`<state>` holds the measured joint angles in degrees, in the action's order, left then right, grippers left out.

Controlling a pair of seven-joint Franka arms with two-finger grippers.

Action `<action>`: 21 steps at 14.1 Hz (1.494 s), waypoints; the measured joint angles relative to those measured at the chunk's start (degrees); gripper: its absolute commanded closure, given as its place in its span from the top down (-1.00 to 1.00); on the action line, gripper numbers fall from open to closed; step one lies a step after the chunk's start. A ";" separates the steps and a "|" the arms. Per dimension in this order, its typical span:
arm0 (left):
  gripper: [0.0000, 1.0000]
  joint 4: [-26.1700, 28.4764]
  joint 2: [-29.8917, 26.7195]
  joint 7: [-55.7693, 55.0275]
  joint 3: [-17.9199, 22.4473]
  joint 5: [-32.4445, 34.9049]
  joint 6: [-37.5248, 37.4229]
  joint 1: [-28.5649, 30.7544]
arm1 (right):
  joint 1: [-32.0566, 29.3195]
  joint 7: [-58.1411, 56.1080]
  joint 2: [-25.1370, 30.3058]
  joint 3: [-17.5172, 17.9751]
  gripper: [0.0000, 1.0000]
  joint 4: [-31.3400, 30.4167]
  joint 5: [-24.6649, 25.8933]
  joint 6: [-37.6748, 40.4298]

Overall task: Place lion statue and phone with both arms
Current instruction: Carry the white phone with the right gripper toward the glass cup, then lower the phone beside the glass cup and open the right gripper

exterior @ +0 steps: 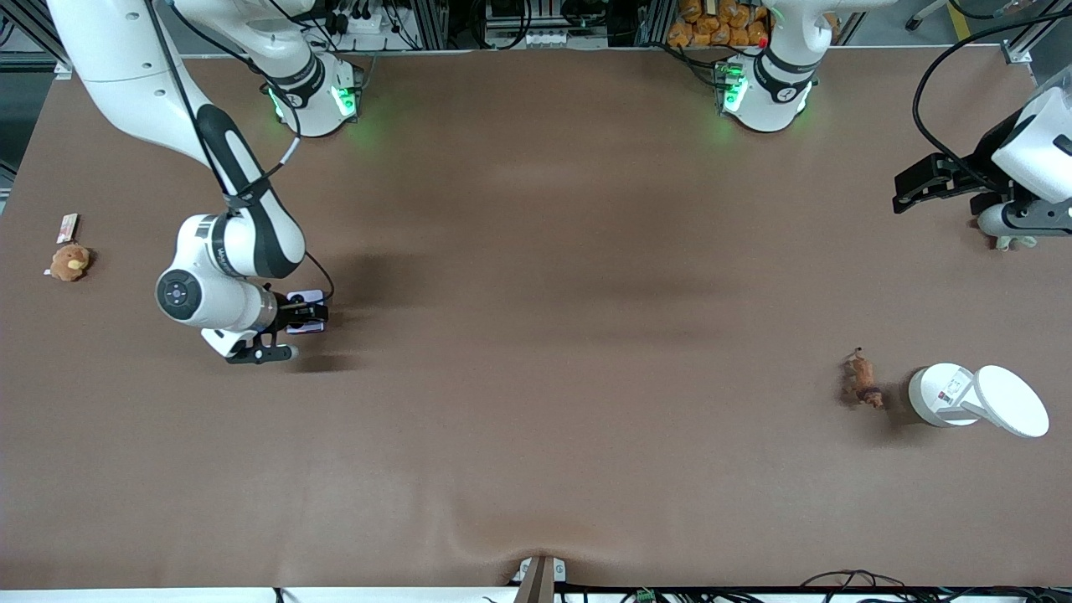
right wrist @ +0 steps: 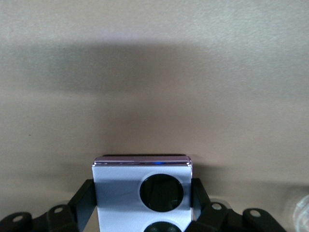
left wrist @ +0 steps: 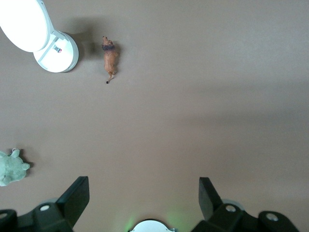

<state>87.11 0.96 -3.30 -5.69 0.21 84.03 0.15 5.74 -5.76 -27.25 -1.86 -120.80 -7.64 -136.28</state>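
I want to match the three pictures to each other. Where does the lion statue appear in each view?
Front view: the lion statue lies on the table toward the left arm's end, beside the white container.
Left wrist view: the lion statue lies apart from the open left gripper.
Right wrist view: not in it; the right gripper holds the phone.
Shared landmark: the white container, in the front and left wrist views.

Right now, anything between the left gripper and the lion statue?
Nothing visible. The left gripper, open, is up over the left arm's end of the table; the left wrist view shows bare table up to the lion statue. The white lidded container stands beside the statue, off that line.
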 measured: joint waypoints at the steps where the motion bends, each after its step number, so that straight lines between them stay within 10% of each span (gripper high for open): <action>1: 1.00 0.01 0.08 0.00 0.04 0.03 0.20 0.02 | 0.01 0.00 0.03 0.09 0.99 -0.03 0.00 0.00; 8: 1.00 0.01 0.19 0.00 0.13 0.03 0.46 0.30 | -0.08 -0.02 0.41 0.09 1.00 1.94 0.00 4.48; 21: 1.00 -0.03 0.19 0.00 0.12 0.03 1.41 0.34 | 0.33 -0.19 3.14 0.56 1.00 40.65 3.11 41.89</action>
<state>87.08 1.15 -3.29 -5.56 0.25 85.43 0.49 6.07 -5.96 -24.11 -1.30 -80.15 -4.53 -94.40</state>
